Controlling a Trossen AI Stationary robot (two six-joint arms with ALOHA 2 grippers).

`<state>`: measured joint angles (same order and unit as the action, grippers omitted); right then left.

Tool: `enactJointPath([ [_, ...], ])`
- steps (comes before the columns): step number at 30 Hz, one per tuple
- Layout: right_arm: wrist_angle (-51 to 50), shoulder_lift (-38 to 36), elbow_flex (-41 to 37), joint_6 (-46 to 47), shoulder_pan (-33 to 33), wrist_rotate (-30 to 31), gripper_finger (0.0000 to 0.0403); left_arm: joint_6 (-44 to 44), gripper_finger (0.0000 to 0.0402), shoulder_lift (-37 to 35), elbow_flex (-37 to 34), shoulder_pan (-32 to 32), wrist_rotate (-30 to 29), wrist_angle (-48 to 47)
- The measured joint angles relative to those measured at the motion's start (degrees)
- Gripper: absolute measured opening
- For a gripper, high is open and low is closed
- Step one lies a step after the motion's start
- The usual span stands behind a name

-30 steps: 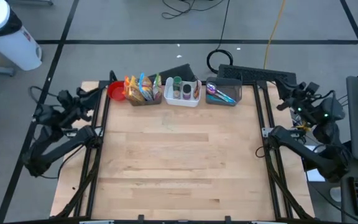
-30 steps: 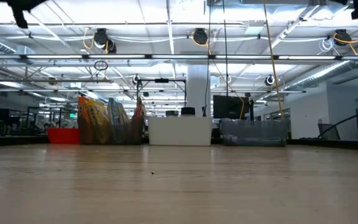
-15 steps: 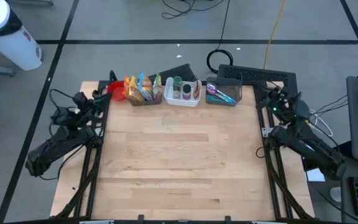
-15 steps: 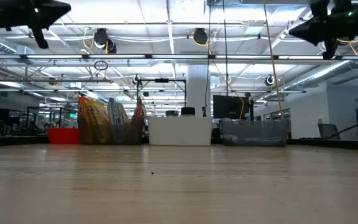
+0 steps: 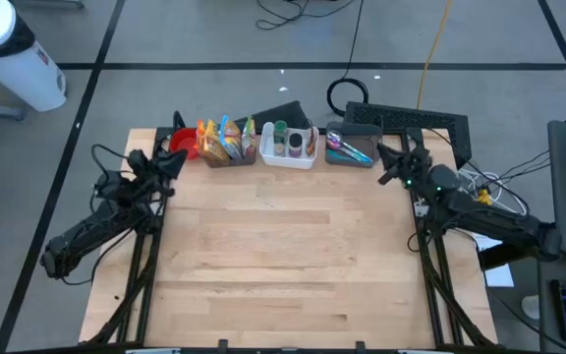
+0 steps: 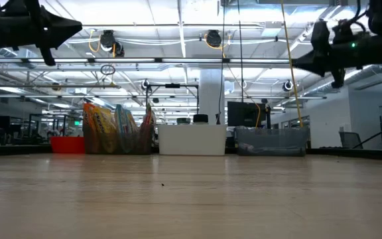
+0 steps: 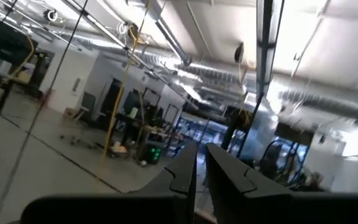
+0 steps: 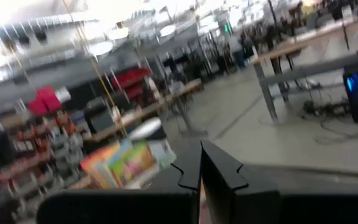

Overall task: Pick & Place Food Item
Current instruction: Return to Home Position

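While both dark arms reach in over the side edges of the pale wooden table (image 5: 283, 256), the food sits sorted in the row of containers along the far edge. From the left, that row starts with a round red bowl (image 5: 183, 146). Just beside it is the left black bin (image 5: 226, 160), packed with upright, brightly coloured noodle packs (image 5: 222, 138). Next comes the white rectangular bin (image 5: 288, 160), with several seasoning bottles (image 5: 285, 143) standing in it. A little apart on the right is a dark bin (image 5: 362, 161) with what seem to be blue and purple plastic utensils (image 5: 347, 147) lying in it.

Over the table's left edge, near the red bowl, the left gripper (image 5: 175, 161) points toward the far side. In its wrist view the two dark fingers (image 7: 182, 177) stand almost together, with only a thin slit between them and nothing in it.

Over the right edge, near the dark bin, the right gripper (image 5: 381, 164) points inward across the table. Its fingers (image 8: 219, 174) are pressed together, holding nothing.

Seen level across the table, both grippers are high above the wood, well apart from every container.
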<state>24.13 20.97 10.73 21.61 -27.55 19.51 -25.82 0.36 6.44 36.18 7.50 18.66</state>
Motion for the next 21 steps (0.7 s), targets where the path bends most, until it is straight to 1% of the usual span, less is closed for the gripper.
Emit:
enactJointPath([
  [2,-1.7,0.0,-1.3,0.9,0.2,0.0,0.0001,1.6,0.0041,0.0,0.0,0.0,0.0,-0.6],
  [6,-2.3,-1.1,-4.0,5.8,0.3,-1.2,0.0001,3.0,0.0042,0.0,0.0,0.0,0.4,-2.8],
  [8,-2.3,-2.2,-4.7,6.2,0.3,-3.4,0.0001,3.1,0.0042,0.0,0.0,0.0,2.1,-3.9],
  [11,-2.5,-4.0,-5.1,5.7,0.3,-4.4,0.0001,3.0,0.0042,0.0,0.0,0.0,6.4,-5.2],
  [13,-3.5,-5.3,-5.1,4.7,0.3,-4.4,0.0001,2.8,0.0042,0.0,0.0,0.0,7.5,-6.2],
  [18,-12.0,-8.3,-5.1,4.9,0.3,-4.4,0.0,3.3,0.0042,0.0,0.0,0.0,7.4,-12.3],
  [21,-14.5,-9.3,-5.1,6.3,0.3,-4.3,0.0001,4.4,0.0042,0.0,0.0,0.0,5.2,-14.4],
])
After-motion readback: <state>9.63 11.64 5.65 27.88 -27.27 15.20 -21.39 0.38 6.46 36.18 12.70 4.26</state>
